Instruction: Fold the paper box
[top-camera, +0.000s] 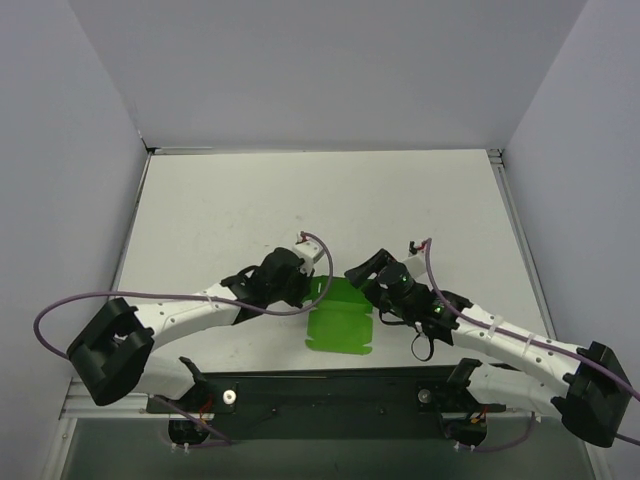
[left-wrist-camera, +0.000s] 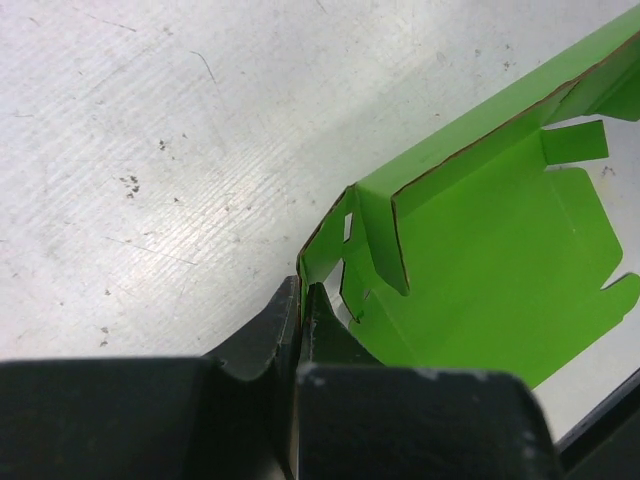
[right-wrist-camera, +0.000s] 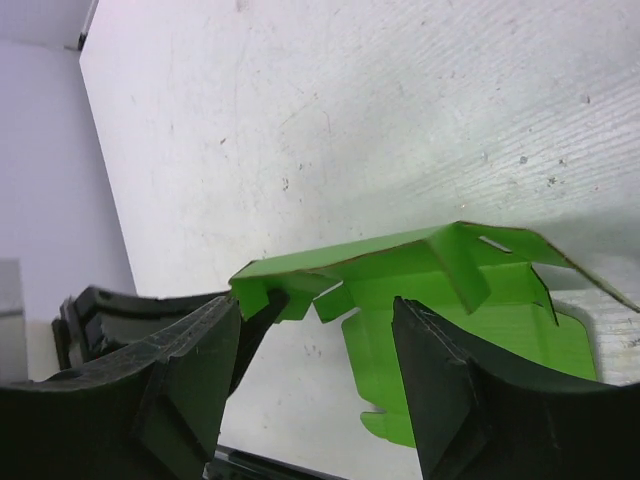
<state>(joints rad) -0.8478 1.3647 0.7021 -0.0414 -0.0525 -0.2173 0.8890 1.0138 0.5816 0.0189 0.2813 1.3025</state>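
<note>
Folding stage: the paper box (top-camera: 340, 320) is only partly formed. Its flat base panel lies on the white table (top-camera: 230, 200) and one long side wall is lifted along the far edge. I judge the task to be early to midway.
Box position: low in the overhead view, near the table's front edge, between the two grippers and just ahead of the arm bases.
Left gripper (left-wrist-camera: 300, 300): the jaws are pressed together on the small end flap at one corner of the raised wall, with the thin card pinched between them.
Reason for that hold: probably to anchor this corner, so the wall does not drop flat while the other arm works.
Right gripper (right-wrist-camera: 318, 305): the jaws are spread wide above the raised wall, with its opposite end outside them. One finger is very close to a small tab, but I cannot tell whether they touch. Nothing is clamped.
Reason for that pose: it looks lined up to close on that wall, or to press the tab inward.
Card details: there is a narrow slot in the corner flap near the left gripper, small tabs along the edges, and a brown raw edge on the cut card.
Writing and brands: none can be read on the box, the arms or the table.
</note>
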